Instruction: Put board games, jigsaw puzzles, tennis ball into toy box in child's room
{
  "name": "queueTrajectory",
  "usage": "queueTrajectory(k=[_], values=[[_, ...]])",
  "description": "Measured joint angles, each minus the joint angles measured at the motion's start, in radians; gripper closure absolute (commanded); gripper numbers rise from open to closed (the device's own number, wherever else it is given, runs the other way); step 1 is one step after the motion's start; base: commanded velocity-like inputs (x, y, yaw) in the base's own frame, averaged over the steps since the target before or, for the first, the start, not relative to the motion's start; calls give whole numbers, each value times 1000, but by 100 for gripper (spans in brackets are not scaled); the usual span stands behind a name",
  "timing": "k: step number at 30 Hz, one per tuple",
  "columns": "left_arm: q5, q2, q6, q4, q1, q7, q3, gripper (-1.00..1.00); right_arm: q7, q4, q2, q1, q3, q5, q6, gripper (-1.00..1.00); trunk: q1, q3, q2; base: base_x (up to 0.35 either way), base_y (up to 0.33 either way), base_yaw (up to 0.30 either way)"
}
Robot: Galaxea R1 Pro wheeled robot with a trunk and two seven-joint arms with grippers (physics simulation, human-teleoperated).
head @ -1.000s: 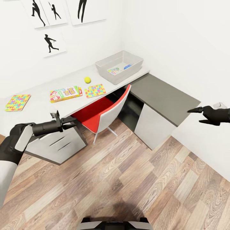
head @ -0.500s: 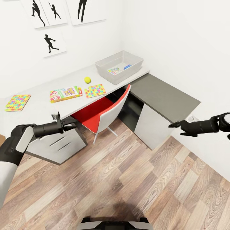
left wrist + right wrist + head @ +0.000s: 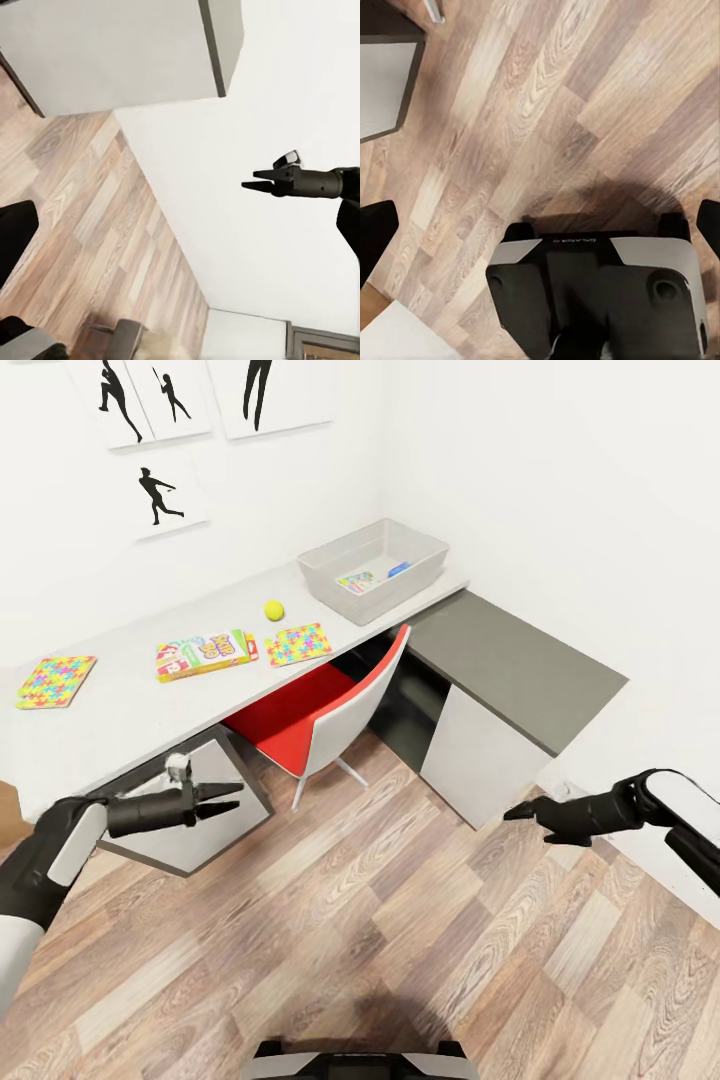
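Head view: the translucent grey plastic toy box (image 3: 375, 567) stands at the corner end of the pale grey table (image 3: 120, 710); two flat colourful items lie inside it, identity unclear. Outside the box on the table lie the yellow tennis ball (image 3: 274, 609), the colourful rectangular board game box (image 3: 206, 653), and two multicoloured jigsaw puzzles, one near the ball (image 3: 299, 643), one at the far end (image 3: 56, 680). Judged roughly one third done. The left gripper (image 3: 232, 797) and right gripper (image 3: 520, 816) hang over the floor, both wide open and empty.

Left wrist view: the right gripper's fingers sit parted against white wall.

Right wrist view: plank floor and robot base; own fingers cropped.
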Motion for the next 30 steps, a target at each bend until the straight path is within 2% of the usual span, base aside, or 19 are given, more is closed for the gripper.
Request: queueTrajectory(k=[3,10,12,15,18,19,22,24,25,27,28,29,30], values=[[-1,0,0,-1,35,0,-5,-100,-3,0,6,41,2,0,0,-100,0,0,0,0,0,0],[-4,-2,-5,0,108,9,-71,-100,-20,-1,49,146,3,10,-1,-100,0,0,0,0,0,0],[-19,-5,-9,3,127,17,-88,-100,-33,-1,67,174,3,12,-2,-100,0,0,0,0,0,0],[-59,-9,-12,9,148,35,-107,-100,-62,-1,97,208,3,12,-1,-100,0,0,0,0,0,0],[-135,-15,-25,25,172,60,-117,-100,-112,-1,139,245,1,13,-2,-100,0,0,0,0,0,0],[-150,-17,-33,33,176,64,-118,-100,-123,0,147,253,1,14,-2,-100,0,0,0,0,0,0],[-229,-40,-103,94,187,81,-120,-100,-172,1,186,296,0,33,-18,-100,0,0,0,0,0,0],[-257,-53,-135,126,189,92,-120,-100,-185,0,201,312,0,50,-32,-100,0,0,0,0,0,0],[-285,-65,-165,157,190,106,-120,-100,-194,-3,215,327,0,76,-49,-100,0,0,0,0,0,0],[-309,-75,-193,187,190,127,-119,-100,-199,-5,227,341,0,110,-67,-100,0,0,0,0,0,0],[-329,-82,-220,211,191,151,-117,-100,-203,-6,237,357,0,151,-88,-100,0,0,0,0,0,0],[-336,-85,-234,222,191,166,-117,-100,-204,-6,242,365,0,173,-100,-100,0,0,0,0,0,0],[-347,-90,-263,241,191,199,-116,-100,-204,-5,251,381,0,218,-126,-100,0,0,0,0,0,0]])
